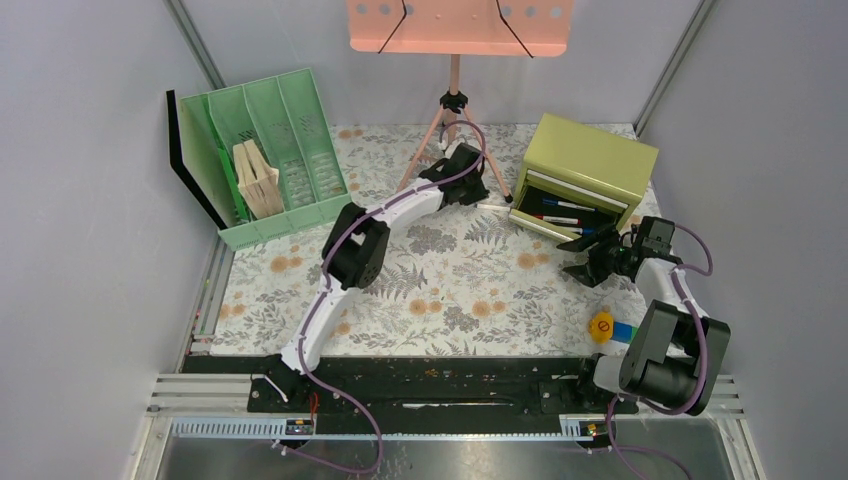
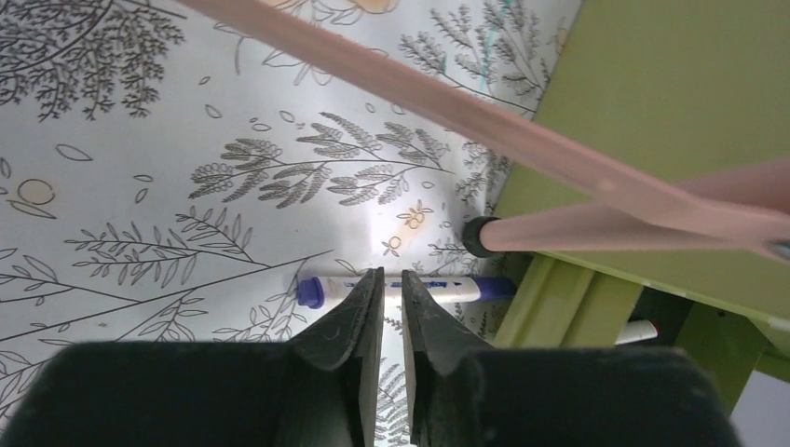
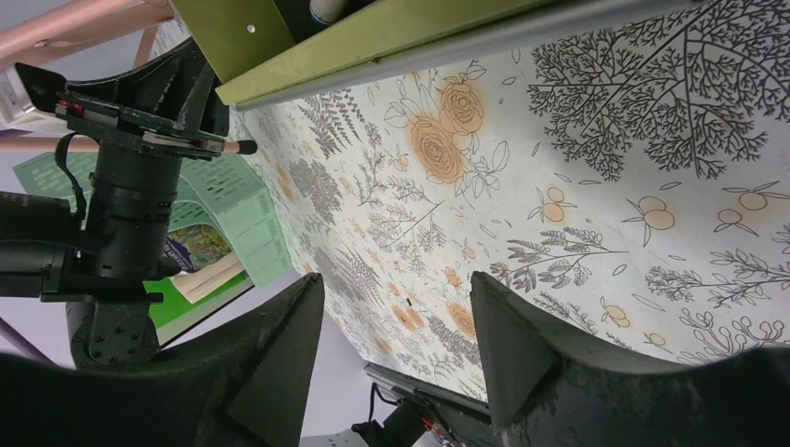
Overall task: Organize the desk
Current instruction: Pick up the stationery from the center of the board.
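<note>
Tidying the bench (image 1: 450, 290), I poise my left fingers (image 2: 349, 321) narrow over a loose marker (image 2: 447, 288) just ahead, grip uncertain; other markers (image 1: 560, 205) sit in the drawer (image 1: 545, 226), right fingers (image 3: 279, 345) wide.

Top camera high above, looking down from near edge; wrist cameras close over worktop (image 1: 450, 290); all share drawer box (image 1: 590, 160)

Grey wall panels (image 1: 80, 200) enclose three sides; aluminium posts (image 1: 197, 45) in rear corners; even diffuse light.

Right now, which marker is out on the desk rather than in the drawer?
The blue-capped white marker by the left gripper; the others lie inside the green drawer.
</note>
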Controlling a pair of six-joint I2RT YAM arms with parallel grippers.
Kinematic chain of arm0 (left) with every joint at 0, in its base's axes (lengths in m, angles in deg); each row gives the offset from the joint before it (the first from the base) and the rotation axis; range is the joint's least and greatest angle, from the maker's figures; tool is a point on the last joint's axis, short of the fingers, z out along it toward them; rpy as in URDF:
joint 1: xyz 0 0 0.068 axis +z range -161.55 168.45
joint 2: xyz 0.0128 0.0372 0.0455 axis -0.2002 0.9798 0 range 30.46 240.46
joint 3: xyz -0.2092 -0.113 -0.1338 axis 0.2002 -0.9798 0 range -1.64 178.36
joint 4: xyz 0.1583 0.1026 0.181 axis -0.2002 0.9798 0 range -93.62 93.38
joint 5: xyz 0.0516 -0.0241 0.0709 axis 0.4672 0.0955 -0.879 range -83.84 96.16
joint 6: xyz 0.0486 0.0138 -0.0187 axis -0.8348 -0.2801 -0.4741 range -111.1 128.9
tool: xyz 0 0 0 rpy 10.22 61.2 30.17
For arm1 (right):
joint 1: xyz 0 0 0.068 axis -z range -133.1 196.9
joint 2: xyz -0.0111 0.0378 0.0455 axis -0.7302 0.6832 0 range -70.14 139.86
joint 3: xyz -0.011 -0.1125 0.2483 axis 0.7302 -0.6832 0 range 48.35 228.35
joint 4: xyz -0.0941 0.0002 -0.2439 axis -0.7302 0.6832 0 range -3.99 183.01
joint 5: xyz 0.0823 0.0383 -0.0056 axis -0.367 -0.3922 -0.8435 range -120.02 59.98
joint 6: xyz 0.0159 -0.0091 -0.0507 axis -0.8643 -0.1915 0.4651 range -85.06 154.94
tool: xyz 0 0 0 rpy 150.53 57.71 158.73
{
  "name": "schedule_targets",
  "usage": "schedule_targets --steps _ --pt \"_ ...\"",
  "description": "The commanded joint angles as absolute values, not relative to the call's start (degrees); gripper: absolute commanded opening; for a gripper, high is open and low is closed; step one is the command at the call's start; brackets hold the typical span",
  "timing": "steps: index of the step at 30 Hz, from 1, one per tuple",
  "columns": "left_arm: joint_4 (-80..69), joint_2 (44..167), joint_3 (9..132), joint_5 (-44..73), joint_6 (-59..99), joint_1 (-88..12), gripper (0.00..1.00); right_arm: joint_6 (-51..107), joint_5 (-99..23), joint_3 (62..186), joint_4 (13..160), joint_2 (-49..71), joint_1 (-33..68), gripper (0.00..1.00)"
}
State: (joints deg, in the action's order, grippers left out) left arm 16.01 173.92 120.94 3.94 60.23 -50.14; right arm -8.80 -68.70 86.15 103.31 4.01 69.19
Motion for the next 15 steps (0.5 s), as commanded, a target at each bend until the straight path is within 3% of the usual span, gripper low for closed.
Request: schedule_targets --steps 1,15 --pt "15.9 175.3 124.4 0.9 65.2 -49.7 0.13 -7.9 -70.4 89.0 103.4 5.4 69.4 0.66" --pt "23.2 175.6 122.7 10.8 68.7 -48.3 0.12 -8.9 -71.6 89.4 102.8 5.9 69.4 0.67"
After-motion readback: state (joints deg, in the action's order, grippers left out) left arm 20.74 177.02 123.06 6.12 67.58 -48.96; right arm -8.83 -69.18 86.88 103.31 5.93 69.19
